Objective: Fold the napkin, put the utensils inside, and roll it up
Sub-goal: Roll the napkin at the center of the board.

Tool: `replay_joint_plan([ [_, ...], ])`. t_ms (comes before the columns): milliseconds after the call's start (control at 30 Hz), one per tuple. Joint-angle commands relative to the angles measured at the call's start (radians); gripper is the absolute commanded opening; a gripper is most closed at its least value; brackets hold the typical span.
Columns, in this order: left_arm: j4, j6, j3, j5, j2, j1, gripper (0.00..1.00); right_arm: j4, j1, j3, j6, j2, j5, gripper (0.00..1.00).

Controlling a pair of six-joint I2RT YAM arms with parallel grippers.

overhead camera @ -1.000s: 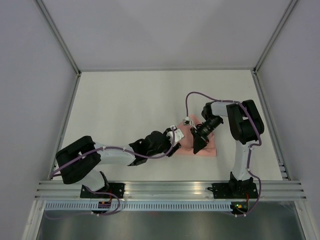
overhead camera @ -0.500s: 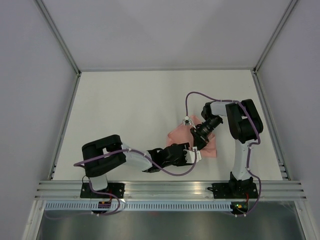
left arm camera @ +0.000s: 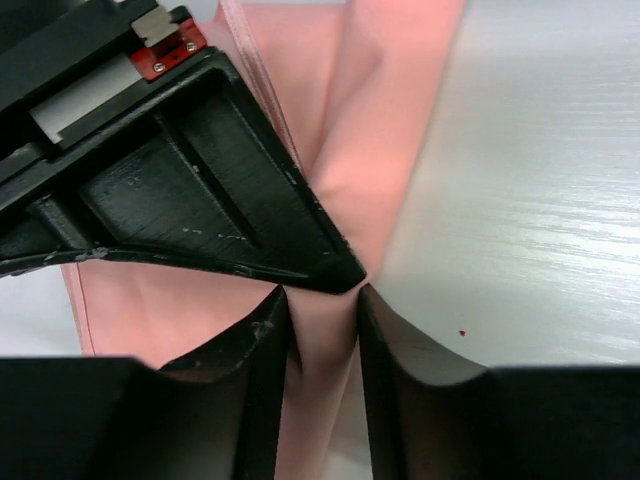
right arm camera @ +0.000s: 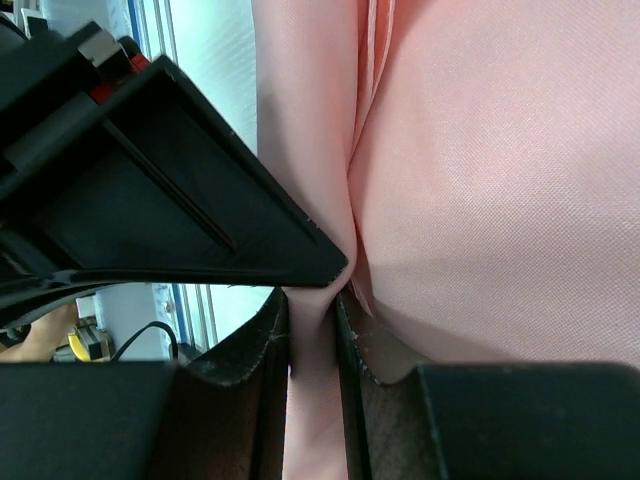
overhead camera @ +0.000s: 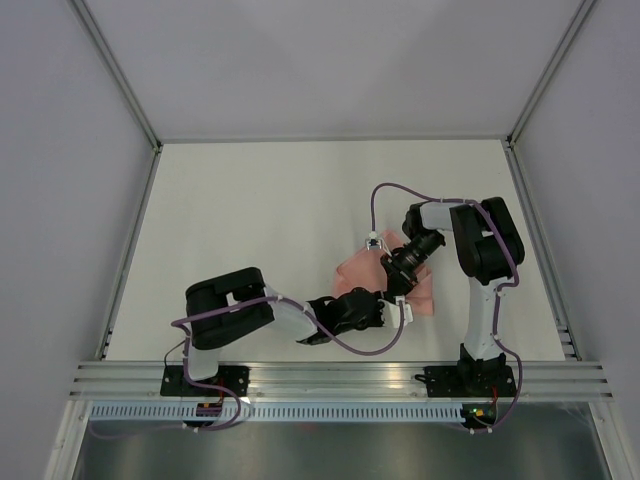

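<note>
Napkin (overhead camera: 352,272): one raised fold, running out from both fingertips.
Right gripper (right arm camera: 314,310): clamped on that fold.
Left gripper (left arm camera: 320,325): tip-to-tip opposite — seemingly pinching it too.

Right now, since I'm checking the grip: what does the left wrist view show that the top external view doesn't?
Only the left wrist view: a fold of the napkin pinched in the left gripper, with a finger of the right gripper at the same fold. Only the top external view: the left arm and right arm whole, with a purple cable. Both: the pink napkin on the white table.
</note>
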Motion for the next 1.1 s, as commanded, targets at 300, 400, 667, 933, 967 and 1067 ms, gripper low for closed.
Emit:
replay_joint_plan([
  [300, -0.245, -0.094, 0.057, 0.243, 0.045, 0.055, 0.06, 0.187, 0.000, 0.002, -0.010, -0.001, 0.124, 0.22],
  [400, -0.306, -0.123, 0.073, 0.326, 0.046, 0.087, 0.02, 0.227, 0.000, -0.019, 0.044, -0.061, 0.155, 0.39],
  [667, -0.406, -0.203, 0.118, 0.474, 0.046, 0.155, 0.02, 0.295, -0.023, -0.065, 0.153, -0.239, 0.228, 0.57],
  [933, -0.513, -0.295, 0.193, 0.676, 0.094, 0.277, 0.02, 0.321, -0.138, -0.039, 0.202, -0.392, 0.207, 0.59],
  [967, -0.530, -0.310, 0.217, 0.699, 0.106, 0.290, 0.02, 0.347, -0.151, -0.045, 0.205, -0.412, 0.203, 0.59],
  [1067, -0.613, -0.336, 0.276, 0.780, 0.164, 0.329, 0.02, 0.422, -0.177, -0.127, 0.227, -0.530, 0.202, 0.59],
])
